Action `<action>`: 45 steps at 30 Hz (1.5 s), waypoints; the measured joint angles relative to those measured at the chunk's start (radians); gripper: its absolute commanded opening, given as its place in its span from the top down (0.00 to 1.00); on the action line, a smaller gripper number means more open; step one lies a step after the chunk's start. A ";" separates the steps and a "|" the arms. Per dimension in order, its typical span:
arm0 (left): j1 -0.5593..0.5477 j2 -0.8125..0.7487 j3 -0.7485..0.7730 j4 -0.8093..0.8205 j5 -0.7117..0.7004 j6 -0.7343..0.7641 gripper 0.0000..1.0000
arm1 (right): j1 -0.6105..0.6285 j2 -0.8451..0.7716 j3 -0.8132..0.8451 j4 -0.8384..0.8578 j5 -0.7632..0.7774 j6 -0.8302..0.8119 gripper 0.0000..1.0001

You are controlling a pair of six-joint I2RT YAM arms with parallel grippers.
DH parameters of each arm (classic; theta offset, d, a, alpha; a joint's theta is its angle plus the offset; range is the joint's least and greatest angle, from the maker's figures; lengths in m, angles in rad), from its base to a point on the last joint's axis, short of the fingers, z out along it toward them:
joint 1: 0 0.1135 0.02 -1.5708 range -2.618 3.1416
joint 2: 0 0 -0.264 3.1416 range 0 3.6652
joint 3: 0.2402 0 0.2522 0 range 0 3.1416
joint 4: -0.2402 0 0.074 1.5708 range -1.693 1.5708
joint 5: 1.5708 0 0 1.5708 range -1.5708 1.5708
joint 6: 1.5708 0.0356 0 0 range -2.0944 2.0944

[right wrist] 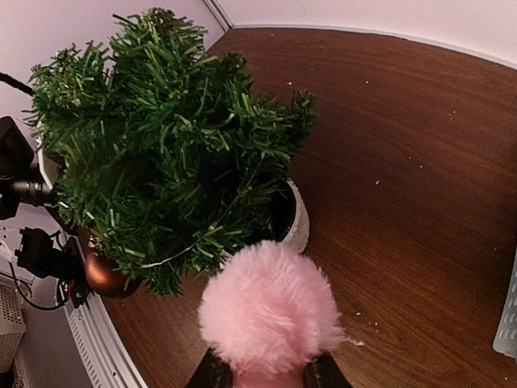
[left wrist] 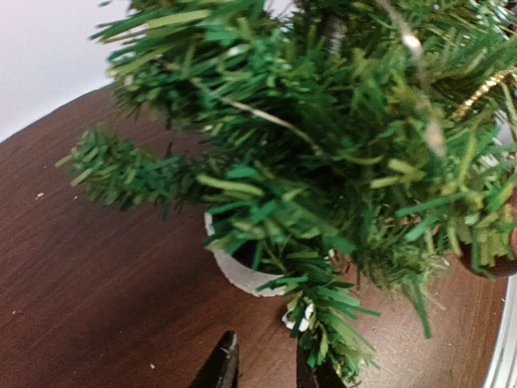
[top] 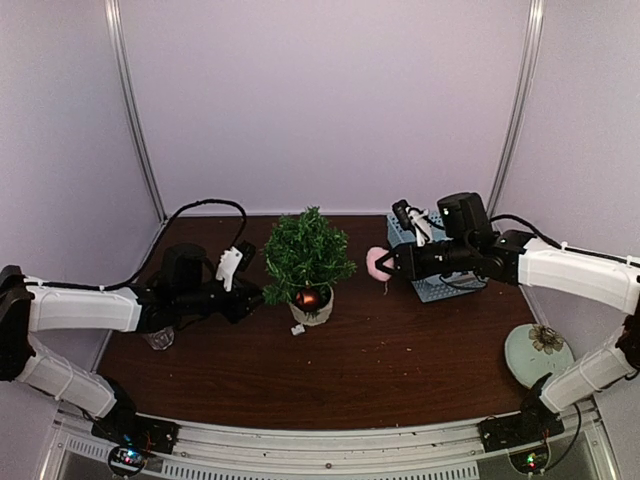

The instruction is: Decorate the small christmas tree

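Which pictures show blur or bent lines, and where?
Top view: the metal poles bend slightly toward the corners, so the lens curves straight lines; the light is even. Left wrist view: the tree has blurred sprigs at the right, while the table is sharper. Right wrist view: the table edge curves strongly; the pink pompom looks soft.

Dark-green tree [top: 308, 250] in a white pot [top: 318, 314], reddish-brown bauble [top: 308, 297], pink pom-pom [top: 378, 263], light-blue basket [top: 440, 288], dark-brown table [top: 400, 370].
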 measured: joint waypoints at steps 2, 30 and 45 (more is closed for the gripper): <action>-0.017 0.008 0.008 0.006 0.016 0.015 0.77 | 0.000 0.015 -0.013 0.018 -0.004 0.021 0.85; -0.145 0.122 0.075 0.035 0.085 0.105 0.80 | 0.036 0.189 0.061 0.134 -0.031 0.052 0.85; -0.189 0.041 0.053 0.000 0.061 0.115 0.60 | 0.013 0.305 0.166 0.155 -0.036 0.032 0.85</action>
